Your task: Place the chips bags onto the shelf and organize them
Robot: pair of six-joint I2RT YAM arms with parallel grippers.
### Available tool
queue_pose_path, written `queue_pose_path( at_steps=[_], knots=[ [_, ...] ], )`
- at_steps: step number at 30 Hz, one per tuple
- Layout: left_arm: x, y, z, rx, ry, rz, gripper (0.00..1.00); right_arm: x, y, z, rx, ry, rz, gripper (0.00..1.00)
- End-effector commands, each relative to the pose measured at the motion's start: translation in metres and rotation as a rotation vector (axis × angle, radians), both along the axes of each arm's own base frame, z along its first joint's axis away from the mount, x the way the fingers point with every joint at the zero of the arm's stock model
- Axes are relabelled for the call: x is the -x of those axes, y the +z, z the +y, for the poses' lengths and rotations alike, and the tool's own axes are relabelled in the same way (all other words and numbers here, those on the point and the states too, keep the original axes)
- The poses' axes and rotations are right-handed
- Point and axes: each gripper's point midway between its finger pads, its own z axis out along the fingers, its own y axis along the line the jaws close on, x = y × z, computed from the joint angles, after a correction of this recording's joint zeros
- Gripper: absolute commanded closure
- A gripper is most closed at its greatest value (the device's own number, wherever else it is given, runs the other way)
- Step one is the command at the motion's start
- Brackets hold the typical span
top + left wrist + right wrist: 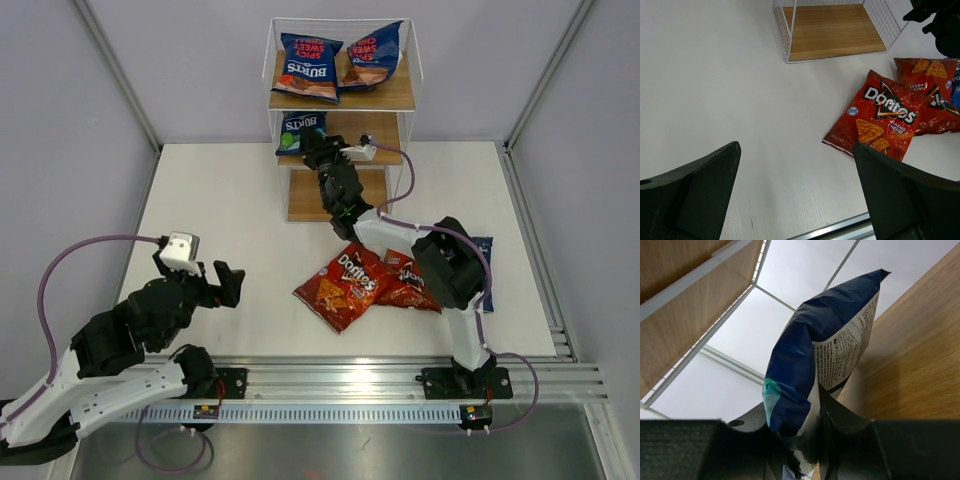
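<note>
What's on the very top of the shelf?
A Burts bag and another blue bag lie side by side on the top board. The wood beneath them is only partly hidden.

- On the shelf (392, 96), top tier, left blue bag (308, 66): "BURTS", upside down from where I stand.
- Top tier, right blue bag (371, 52): "SPICY SWEET CH…", also upside down; the remainder is unclear.
- One tier down, middle-tier blue bag (299, 130): "BURTS". Its back panel carries small black print, too fine to read.
- On the surface (740, 100), near red bag (879, 117): "DORITOS", "NACHO CHEESE".
- Beside it, far red bag (927, 87): small upside-down lettering, seemingly "NACHO"; the rest is illegible.
</note>
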Motion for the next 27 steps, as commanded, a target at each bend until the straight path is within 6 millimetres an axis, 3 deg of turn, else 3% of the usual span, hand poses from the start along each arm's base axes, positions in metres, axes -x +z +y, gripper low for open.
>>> queue_pose_path(
  at_steps=[1, 15, 23, 27],
  knots=[
    [-0.001, 0.007, -0.008, 0.023, -0.034, -0.023, 0.01, -0.013, 0.017, -0.010, -0.006, -0.066, -0.022, 0.67],
    [0.000, 0.006, -0.012, 0.020, -0.057, -0.022, 0.01, -0.025, 0.021, -0.012, 0.060, -0.083, -0.009, 0.64],
    [0.000, 0.006, -0.011, 0.020, -0.051, -0.023, 0.01, -0.020, 0.023, -0.012, 0.069, -0.069, -0.020, 0.44],
    [-0.001, 0.006, -0.011, 0.017, -0.048, -0.023, 0.01, -0.015, 0.023, -0.014, 0.094, -0.073, -0.019, 0.40]
  ],
)
